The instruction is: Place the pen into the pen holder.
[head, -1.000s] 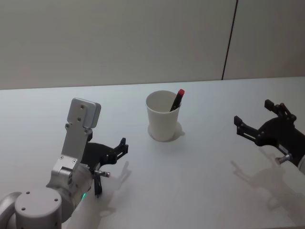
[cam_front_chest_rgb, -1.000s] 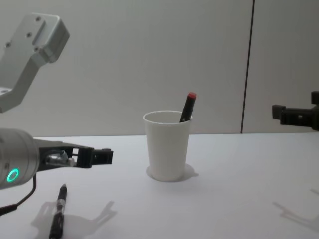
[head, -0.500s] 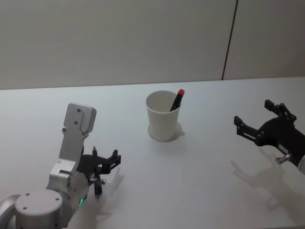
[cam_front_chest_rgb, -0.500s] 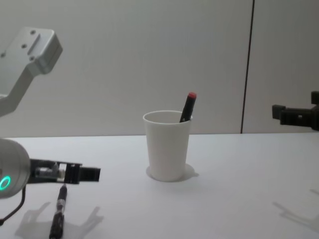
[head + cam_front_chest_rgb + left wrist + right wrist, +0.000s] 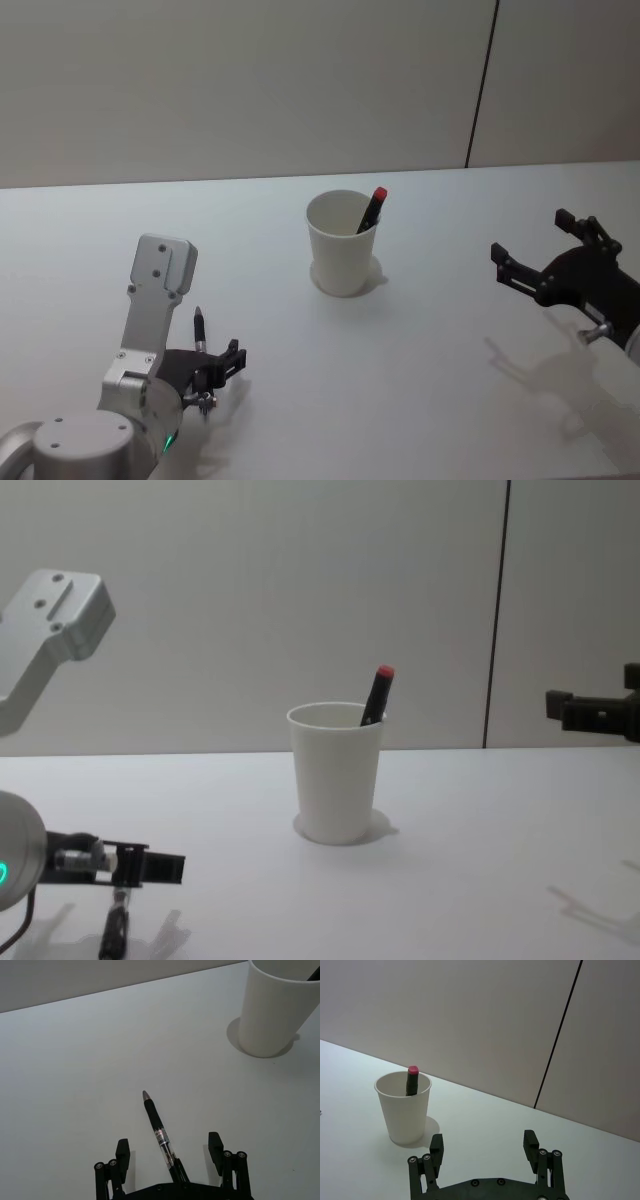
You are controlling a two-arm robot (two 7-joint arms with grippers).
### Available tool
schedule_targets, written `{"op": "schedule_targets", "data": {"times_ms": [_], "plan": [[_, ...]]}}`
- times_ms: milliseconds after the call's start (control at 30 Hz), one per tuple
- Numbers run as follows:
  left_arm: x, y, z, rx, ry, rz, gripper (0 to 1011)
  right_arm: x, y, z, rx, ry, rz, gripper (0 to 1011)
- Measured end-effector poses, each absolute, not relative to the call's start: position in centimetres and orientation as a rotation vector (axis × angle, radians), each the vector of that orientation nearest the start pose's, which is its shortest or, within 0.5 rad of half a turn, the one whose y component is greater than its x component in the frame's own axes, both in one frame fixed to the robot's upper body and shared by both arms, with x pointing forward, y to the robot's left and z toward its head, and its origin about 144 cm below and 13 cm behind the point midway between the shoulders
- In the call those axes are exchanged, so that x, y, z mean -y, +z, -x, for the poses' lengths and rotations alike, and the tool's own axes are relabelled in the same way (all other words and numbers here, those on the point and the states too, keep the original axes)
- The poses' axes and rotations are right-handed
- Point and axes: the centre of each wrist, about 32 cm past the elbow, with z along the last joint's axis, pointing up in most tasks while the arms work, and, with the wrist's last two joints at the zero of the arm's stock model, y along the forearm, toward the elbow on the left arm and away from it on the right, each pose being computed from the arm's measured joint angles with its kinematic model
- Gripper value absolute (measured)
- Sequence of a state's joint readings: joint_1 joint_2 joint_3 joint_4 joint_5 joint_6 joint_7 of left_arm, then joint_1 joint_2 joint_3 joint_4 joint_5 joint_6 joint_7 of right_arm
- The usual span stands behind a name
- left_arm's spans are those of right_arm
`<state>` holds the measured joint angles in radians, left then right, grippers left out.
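1. The pen (image 5: 160,1132) lies flat on the table (image 5: 430,340), near the robot's left front and well apart from the pen holder (image 5: 342,255). Its dark tip points away from the robot, and its rear end reaches back under the left gripper (image 5: 169,1145).
2. Long axis: in the left wrist view the barrel runs almost straight out from the palm, tilted only slightly. The line between the two fingers therefore crosses the barrel nearly square, which is judged a good alignment for pinching the pen across its width.
3. Left gripper: spread wide, one finger on each side of the pen and neither touching it. In the chest view it sits low, just above the pen and close to the table. Judged next need: a short descent, then closure on the rear half of the barrel.
4. Pen holder: upright, forward and to the right of the pen, with a red-capped pen (image 5: 372,208) already leaning against its far rim.
5. Right gripper (image 5: 484,1139): fingers parted and grasping nothing, raised on the far right beyond the holder. The left arm is plainly the nearer one to the pen.
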<state>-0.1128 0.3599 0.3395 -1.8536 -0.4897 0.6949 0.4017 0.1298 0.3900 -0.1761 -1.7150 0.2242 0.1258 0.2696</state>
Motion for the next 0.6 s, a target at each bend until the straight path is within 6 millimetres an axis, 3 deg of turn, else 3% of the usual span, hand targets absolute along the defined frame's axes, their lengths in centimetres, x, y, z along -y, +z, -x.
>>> {"op": "schedule_targets", "data": {"times_ms": [467,600], "plan": [[-19.99,123.4,-45.24,-0.308,1.469,-0.435,1003,27.08,122.79,-48.32,0.187,-1.107,0.093,1001],[-19.95,123.29,-45.26,-0.316,1.469,-0.441,941,27.08,122.79,-48.32,0.187,-1.107,0.093,1001]]}}
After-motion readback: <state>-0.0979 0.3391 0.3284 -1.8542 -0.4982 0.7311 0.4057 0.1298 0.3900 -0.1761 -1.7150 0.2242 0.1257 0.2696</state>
